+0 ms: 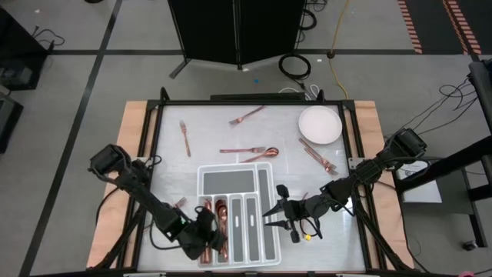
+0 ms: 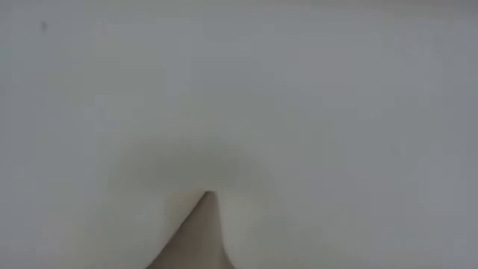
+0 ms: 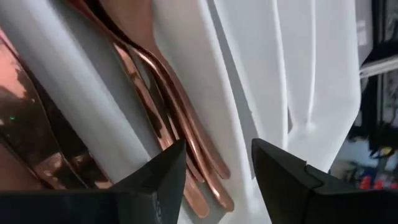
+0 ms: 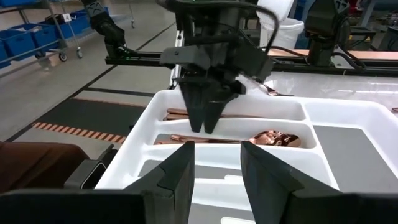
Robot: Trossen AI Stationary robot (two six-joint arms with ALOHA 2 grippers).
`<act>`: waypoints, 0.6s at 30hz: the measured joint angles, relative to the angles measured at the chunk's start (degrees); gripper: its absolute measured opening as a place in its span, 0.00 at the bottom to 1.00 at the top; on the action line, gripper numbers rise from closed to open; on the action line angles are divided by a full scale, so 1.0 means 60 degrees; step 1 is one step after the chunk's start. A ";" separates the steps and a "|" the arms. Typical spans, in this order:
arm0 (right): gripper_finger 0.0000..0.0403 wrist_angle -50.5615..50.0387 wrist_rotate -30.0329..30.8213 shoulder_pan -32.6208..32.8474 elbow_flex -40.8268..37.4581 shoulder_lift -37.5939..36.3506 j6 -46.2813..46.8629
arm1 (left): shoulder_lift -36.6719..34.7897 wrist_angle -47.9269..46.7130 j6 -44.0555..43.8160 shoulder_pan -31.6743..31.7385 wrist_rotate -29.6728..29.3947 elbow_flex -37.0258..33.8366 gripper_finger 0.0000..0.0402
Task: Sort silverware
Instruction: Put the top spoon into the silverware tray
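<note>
Counter: pale top w/ wood edges. Largest thing on it is the white divided tray, at the near-middle; all places below are given rel. to the tray.

Round white plate sits beyond the tray's far right corner, well apart from it.

Left arm reaches in over the tray's near left corner. Left pincer hangs just above the left slots, fingers apart, nothing between them. Right arm comes in from the tray's right side; right pincer's tips hover over the tray's right-hand slot, fingers apart w/ a gap, holding nothing.

Silverware, all slim, shiny copper/rose-gold, mirror finish:
- Bunch in the tray's left slots, lying lengthwise. Left wrist view shows several thin handles stacked close, w/ rounded ends, just under the pincer. Right wrist view shows a spoon bowl in one slot and more handles in the next slot over.
- Spoon + another piece lying just beyond the tray's far edge, close together.
- Fork beyond the tray's far left corner, lying roughly lengthwise.
- Fork farther out beyond the tray, angled, about level w/ the plate.
- A pair or so to the tray's far right, between tray and plate, angled; exact type can't tell.
- One small piece just off the tray's left edge, partly hidden by the left arm.

Low view: only a pale blur w/ a brownish pointed shape at the bottom, nothing else to tell.
</note>
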 joint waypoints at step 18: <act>0.30 0.0029 0.0000 -0.0027 0.0000 0.0000 -0.0588 | -0.3036 -0.2737 0.4881 0.0153 -0.2244 -0.0028 0.46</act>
